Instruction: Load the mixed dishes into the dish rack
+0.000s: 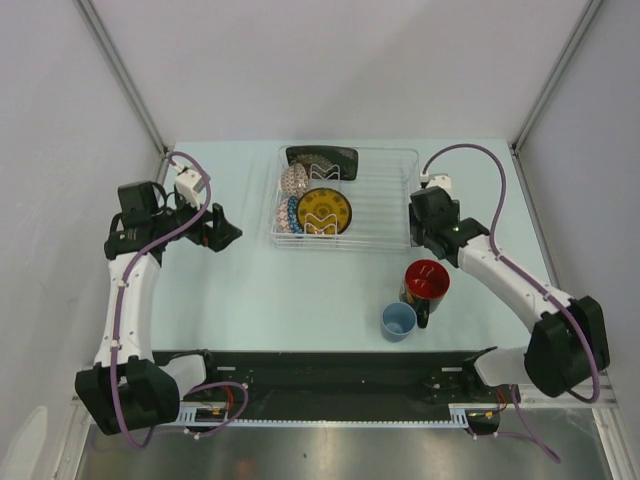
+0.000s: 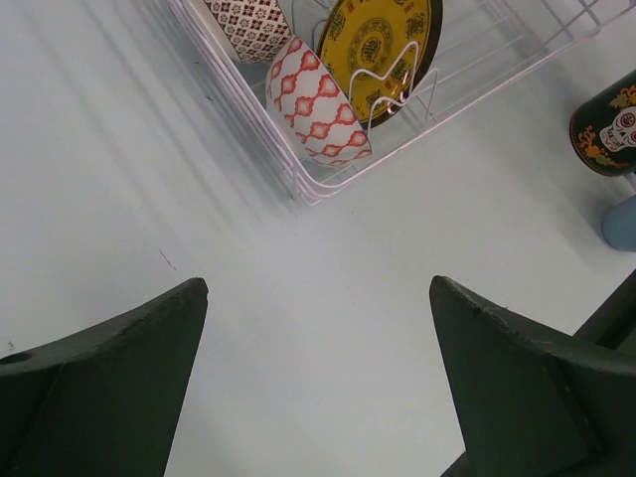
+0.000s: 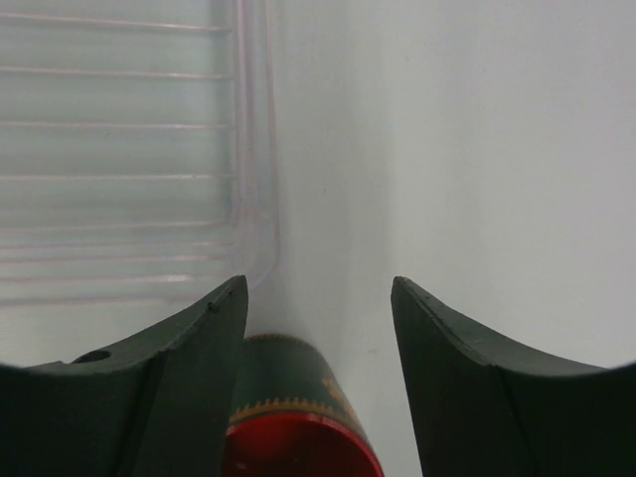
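The dish rack (image 1: 380, 200) stands at mid-table. It holds the black square floral plate (image 1: 322, 160) at the back, the beige patterned bowl (image 1: 294, 180), the blue mosaic bowl (image 1: 292, 213) and the yellow dark-rimmed saucer (image 1: 323, 211) on edge. The black mug with red inside (image 1: 425, 280) and the small light-blue cup (image 1: 398, 321) stand on the table in front of the rack's right end. My left gripper (image 1: 225, 232) is open and empty, left of the rack. My right gripper (image 1: 428, 232) is open, above the table by the rack's right front corner, just behind the mug (image 3: 288, 397).
The left wrist view shows the rack's near corner (image 2: 298, 179), the blue bowl's red-and-white outside (image 2: 318, 99), the beige bowl (image 2: 253, 25), the saucer (image 2: 383, 45), the mug (image 2: 606, 124) and the cup (image 2: 621, 221). Grey walls enclose the table on three sides.
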Controlling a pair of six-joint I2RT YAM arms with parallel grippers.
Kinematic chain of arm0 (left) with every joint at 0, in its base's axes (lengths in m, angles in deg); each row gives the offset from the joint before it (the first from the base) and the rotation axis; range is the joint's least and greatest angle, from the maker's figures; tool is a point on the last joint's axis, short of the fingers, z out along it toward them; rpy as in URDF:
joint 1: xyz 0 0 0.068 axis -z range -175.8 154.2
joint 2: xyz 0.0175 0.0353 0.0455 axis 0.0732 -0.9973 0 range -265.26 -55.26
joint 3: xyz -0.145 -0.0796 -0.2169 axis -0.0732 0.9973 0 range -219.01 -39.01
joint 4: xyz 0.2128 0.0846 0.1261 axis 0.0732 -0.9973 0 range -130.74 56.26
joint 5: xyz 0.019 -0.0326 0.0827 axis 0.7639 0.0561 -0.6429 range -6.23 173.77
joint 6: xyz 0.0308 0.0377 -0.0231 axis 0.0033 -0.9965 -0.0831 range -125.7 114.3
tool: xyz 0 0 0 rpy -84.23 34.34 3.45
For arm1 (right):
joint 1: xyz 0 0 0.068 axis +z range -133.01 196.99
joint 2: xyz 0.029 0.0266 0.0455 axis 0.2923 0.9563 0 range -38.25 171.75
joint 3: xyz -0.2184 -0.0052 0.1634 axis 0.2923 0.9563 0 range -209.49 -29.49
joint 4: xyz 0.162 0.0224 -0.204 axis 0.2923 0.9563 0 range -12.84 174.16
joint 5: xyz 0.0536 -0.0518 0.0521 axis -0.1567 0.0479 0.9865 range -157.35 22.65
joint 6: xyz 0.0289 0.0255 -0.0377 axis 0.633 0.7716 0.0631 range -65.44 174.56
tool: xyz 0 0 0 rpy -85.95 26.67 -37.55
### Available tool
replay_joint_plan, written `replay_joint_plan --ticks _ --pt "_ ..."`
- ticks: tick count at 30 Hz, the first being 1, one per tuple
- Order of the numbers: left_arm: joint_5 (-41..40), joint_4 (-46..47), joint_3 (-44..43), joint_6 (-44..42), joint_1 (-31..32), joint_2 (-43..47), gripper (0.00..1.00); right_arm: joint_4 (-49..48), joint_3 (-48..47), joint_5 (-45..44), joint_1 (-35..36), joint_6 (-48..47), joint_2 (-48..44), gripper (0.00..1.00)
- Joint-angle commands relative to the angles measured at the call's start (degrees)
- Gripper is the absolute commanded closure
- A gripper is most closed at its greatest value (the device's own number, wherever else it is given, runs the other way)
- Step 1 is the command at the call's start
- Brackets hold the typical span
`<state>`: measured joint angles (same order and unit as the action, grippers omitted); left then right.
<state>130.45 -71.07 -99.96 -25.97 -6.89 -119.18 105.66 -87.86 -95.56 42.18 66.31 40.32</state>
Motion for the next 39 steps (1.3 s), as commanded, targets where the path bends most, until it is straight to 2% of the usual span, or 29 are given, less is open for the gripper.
replay_joint_plan --ticks 1,4,5,8,12,24,32,38,39 --pt "0.0 -0.39 -0.4 -1.96 0.28 1.61 0.0 5.51 -2.18 -0.19 3.89 -0.15 -8.59 0.37" --pt "-0.27 -0.47 -0.84 -1.88 0.28 1.69 0.0 12.8 -2.98 2.54 8.9 3.44 -12.73 0.4" --pt "-0.36 -0.39 -0.93 -1.7 0.37 1.52 0.0 14.82 -2.98 2.8 13.52 6.5 -13.6 0.41" --pt "-0.27 -0.47 -1.45 -1.17 0.28 1.34 0.01 22.21 -2.54 1.49 21.71 13.8 -15.54 0.42" --pt "0.17 -0.38 -1.98 -0.21 0.28 1.34 0.0 24.77 1.05 0.26 25.69 19.18 -16.25 0.41" --pt "-0.45 -1.53 -1.28 -1.26 0.28 3.37 0.0 20.64 4.31 1.84 22.98 18.14 -11.42 0.41" --pt "-0.01 -0.65 -0.67 -0.91 0.28 2.92 0.0 15.29 6.6 5.36 20.43 16.29 -3.35 0.41" --pt "0.17 -0.03 0.21 -1.08 0.28 3.28 0.0 11.94 6.78 6.76 18.41 15.41 0.97 0.48" --pt "0.17 -0.12 0.22 -1.17 0.28 3.19 0.0 11.59 6.86 6.94 18.06 15.15 2.28 0.52"
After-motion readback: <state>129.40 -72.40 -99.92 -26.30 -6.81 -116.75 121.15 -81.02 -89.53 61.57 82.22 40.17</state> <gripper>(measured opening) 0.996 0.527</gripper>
